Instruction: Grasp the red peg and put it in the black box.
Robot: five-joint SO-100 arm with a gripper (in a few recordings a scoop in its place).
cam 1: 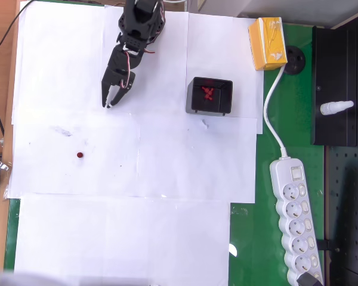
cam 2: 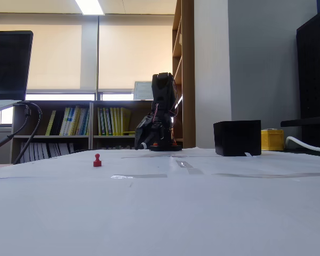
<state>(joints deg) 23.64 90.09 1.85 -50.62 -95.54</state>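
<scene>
Yellow carton (cam 1: 267, 43) near table's top edge; white power strip (cam 1: 296, 223) on green mat (cam 1: 250, 238); white paper sheets (cam 1: 137, 173).

overhead view looks straight down; fixed view sits low at table level, facing the arm (cam 2: 161, 114); both share the black box (cam 1: 209, 95).

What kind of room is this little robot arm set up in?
Probably an office or university lab. Low shelves of upright books stand under blinded windows with ceiling strip lighting, and the black robot arm works on a table covered in taped white paper sheets beside a white power strip.
</scene>
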